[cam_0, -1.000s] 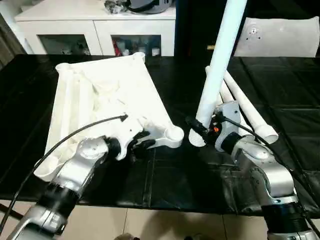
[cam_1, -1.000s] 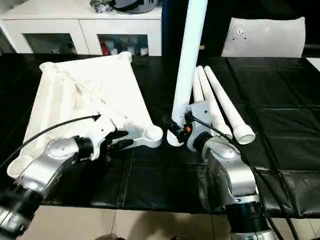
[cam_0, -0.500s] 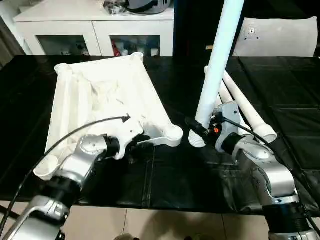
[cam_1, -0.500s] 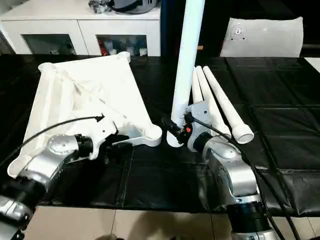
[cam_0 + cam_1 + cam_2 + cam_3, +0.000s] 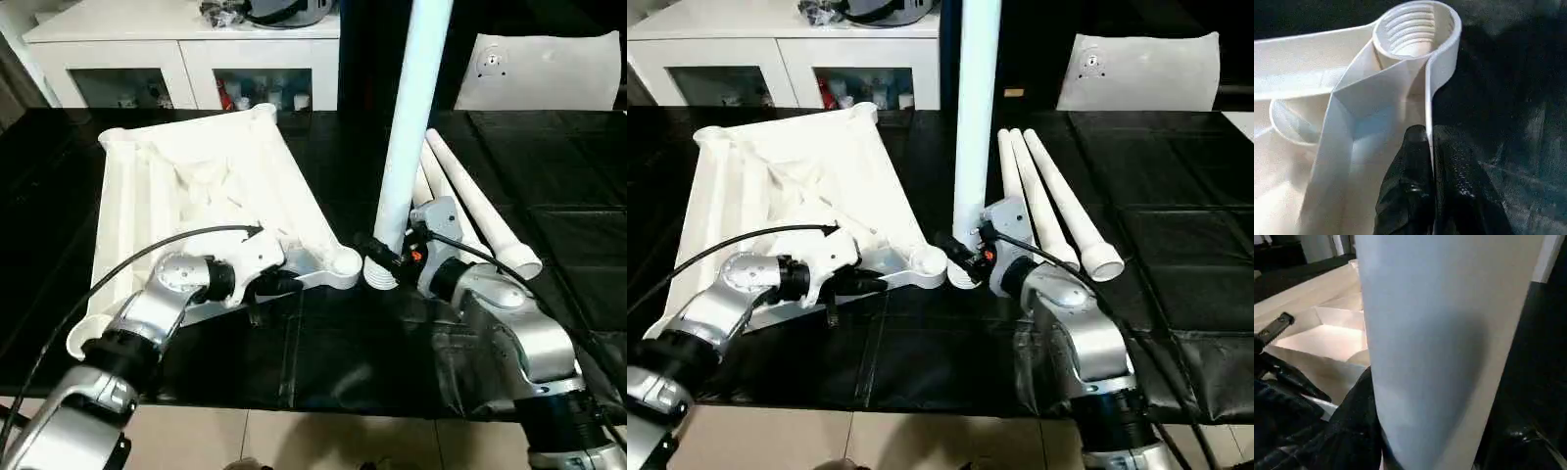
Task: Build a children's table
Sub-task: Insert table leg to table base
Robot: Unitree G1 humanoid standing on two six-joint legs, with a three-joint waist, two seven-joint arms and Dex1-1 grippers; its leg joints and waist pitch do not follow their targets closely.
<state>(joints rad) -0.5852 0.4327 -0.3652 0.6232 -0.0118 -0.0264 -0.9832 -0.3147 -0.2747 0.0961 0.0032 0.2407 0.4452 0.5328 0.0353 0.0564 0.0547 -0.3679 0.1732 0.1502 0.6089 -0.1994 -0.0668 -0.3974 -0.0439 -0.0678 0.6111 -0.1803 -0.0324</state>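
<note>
The left claw [image 5: 1432, 181] has its two black fingers [image 5: 1405, 191] pressed together on the thin side wall of the table top [image 5: 211, 186], pinching that rim just short of the near corner socket [image 5: 1418, 32], whose threaded inside faces up. The right claw [image 5: 377, 257] grips a leg [image 5: 411, 127] close to its threaded lower end, fingers spread to the leg's width, holding it nearly upright with that end just beside the same corner socket. The table top lies upside down on the black worktop [image 5: 343, 343], ribs showing, turned at an angle, towards the left side. Three more legs [image 5: 1048, 206] lie side by side on the worktop behind the right arm. Beyond the far edge stands a white cabinet [image 5: 186, 59] with glass doors.
</note>
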